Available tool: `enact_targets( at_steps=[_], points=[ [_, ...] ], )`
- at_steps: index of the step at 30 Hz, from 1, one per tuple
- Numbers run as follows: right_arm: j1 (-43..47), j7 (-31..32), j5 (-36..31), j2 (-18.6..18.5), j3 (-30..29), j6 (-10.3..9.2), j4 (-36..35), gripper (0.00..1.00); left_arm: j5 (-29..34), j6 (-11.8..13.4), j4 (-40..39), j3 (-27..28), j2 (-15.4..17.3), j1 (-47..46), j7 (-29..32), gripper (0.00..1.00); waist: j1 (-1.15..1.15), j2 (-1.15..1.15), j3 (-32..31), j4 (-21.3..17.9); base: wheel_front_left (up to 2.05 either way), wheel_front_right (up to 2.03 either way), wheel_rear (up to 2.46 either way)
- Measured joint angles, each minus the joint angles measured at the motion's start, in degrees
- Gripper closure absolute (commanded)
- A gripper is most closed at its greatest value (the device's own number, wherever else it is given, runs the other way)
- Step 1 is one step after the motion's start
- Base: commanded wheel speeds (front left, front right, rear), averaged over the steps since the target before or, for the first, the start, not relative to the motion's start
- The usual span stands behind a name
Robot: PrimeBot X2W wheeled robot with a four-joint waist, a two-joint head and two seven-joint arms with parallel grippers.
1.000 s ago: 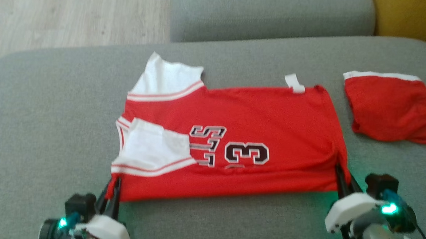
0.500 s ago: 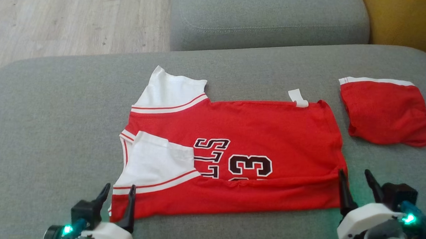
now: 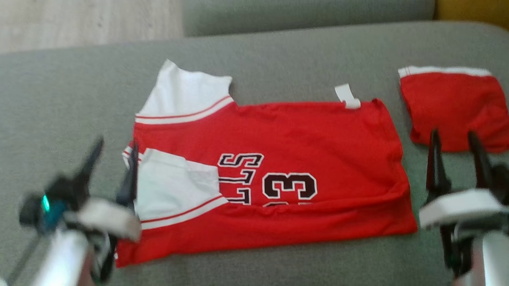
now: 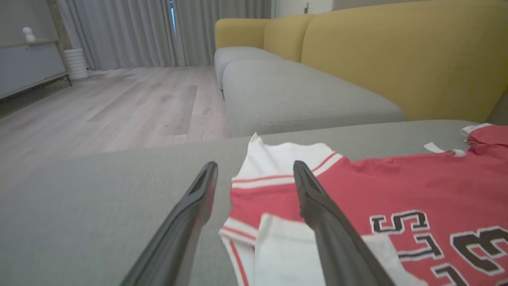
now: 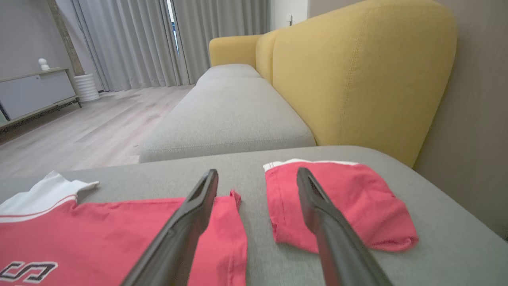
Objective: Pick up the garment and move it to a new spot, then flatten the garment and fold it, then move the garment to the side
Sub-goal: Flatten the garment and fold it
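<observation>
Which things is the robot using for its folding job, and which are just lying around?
For the job:
- red jersey with the number 3, spread on the grey cushion
- left gripper and right gripper, both open, holding nothing

Just lying about:
- small folded red garment with a white band
- yellow sofa back
- wooden floor

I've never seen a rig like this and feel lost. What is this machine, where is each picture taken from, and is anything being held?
It is a wheeled robot with two arms, each ending in a hand with two long dark fingers. One picture looks down from its head; the other two look along each hand's fingers from wrist cameras. On the grey sofa cushion lies a red jersey with white sleeves, and right of it a smaller red garment. The left hand hovers by the sleeves; the right hand near the gap between the garments. Both are open and hold nothing.
</observation>
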Motion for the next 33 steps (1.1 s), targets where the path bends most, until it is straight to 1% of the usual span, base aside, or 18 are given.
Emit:
enact_targets(
  at_steps=[1,2,3,5,7,8,10,12,14,16,17,19,21,23,26,29,33],
  points=[
    [-2.66,0.26,-0.02,-0.01,0.22,0.00,-0.92,0.00,-0.01,-0.75,-1.07,0.23,1.13,-3.91,1.24,0.00,0.00,0.00,1.40,-0.58,0.00,0.00,0.00],
    [-2.66,0.26,-0.02,-0.01,0.22,0.00,-0.92,0.00,-0.01,-0.75,-1.07,0.23,1.13,-3.91,1.24,0.00,0.00,0.00,1.40,-0.58,0.00,0.00,0.00],
    [-3.93,0.56,-0.20,-0.01,0.35,0.00,-1.37,0.00,0.01,-1.26,-1.40,0.22,1.86,-5.93,2.05,0.00,0.01,0.00,2.15,-0.90,0.00,0.00,0.00],
    [-6.56,1.19,-0.70,-0.02,1.00,0.00,-1.80,0.00,-0.74,-3.03,-1.40,0.31,3.38,-10.26,4.43,0.00,0.01,0.00,3.79,-1.65,0.00,0.00,0.00],
    [-9.33,1.54,-0.99,-0.02,1.76,0.00,-2.04,0.00,-1.13,-4.27,-0.70,-0.31,5.79,-14.58,7.35,0.00,0.01,0.00,5.58,-2.49,0.00,0.00,0.00],
    [-10.88,1.76,-1.01,-0.02,1.97,0.00,-2.24,0.00,-1.62,-4.82,0.14,-0.47,6.97,-17.12,8.76,0.00,0.01,0.00,6.61,-2.92,0.00,0.00,0.00],
    [-14.04,2.02,-1.35,-0.09,2.45,0.00,-2.50,0.00,-4.79,-5.55,1.59,-1.36,8.69,-22.52,11.10,0.00,0.01,0.00,8.71,-3.73,0.00,0.00,0.00],
    [-17.17,2.27,-1.57,-0.09,3.20,0.00,-2.74,0.00,-6.72,-5.57,2.77,-5.98,11.66,-28.21,14.44,0.00,0.02,0.00,10.88,-4.59,0.00,0.00,0.00],
    [-19.75,2.56,-1.58,-0.10,3.88,0.00,-2.92,0.00,-12.00,-5.82,3.66,-10.77,14.44,-33.16,18.34,0.00,0.02,0.00,13.09,-5.44,0.00,0.00,0.00],
    [-21.50,2.81,-1.72,-0.13,4.43,0.00,-3.18,0.00,-15.49,-6.02,4.66,-16.12,17.81,-37.38,22.42,0.00,0.02,0.00,15.30,-6.24,0.00,0.00,0.00],
    [-22.62,3.20,-2.08,-0.14,5.10,0.00,-3.31,0.00,-19.83,-6.01,6.55,-19.06,20.56,-40.56,25.98,0.00,0.02,0.00,17.34,-7.00,0.00,0.00,0.00],
    [-23.58,3.20,-1.98,-0.14,5.95,0.00,-3.34,0.00,-22.93,-6.01,8.49,-21.85,23.42,-43.29,28.96,0.00,0.02,0.00,19.26,-7.84,0.00,0.00,0.00],
    [-24.57,3.16,-1.89,-0.13,6.43,0.00,-3.36,0.00,-24.76,-6.01,9.98,-24.69,25.79,-45.69,30.97,0.00,0.01,0.00,20.97,-8.70,0.00,0.00,0.00],
    [-25.29,3.04,-1.18,-0.15,6.50,0.00,-3.35,0.00,-26.97,-6.01,11.44,-26.97,27.03,-47.84,32.83,0.00,0.01,0.00,22.44,-9.53,0.00,0.00,0.00],
    [-25.55,2.12,-0.51,-0.15,7.37,0.00,-3.11,0.00,-30.14,-6.01,12.89,-29.73,27.74,-50.16,34.12,0.00,0.01,0.00,24.14,-10.76,0.00,0.00,0.00],
    [-25.55,1.40,0.76,-0.15,7.39,0.00,-2.57,0.00,-33.90,-6.01,14.91,-30.23,27.78,-51.90,35.24,0.00,0.00,0.00,25.55,-11.60,0.00,0.00,0.00],
    [-25.59,0.33,1.71,-0.15,7.54,0.00,-1.69,0.00,-34.76,-6.02,16.96,-32.44,29.18,-54.08,36.82,0.00,0.00,0.00,27.00,-12.56,0.00,0.00,0.00]
  ],
)
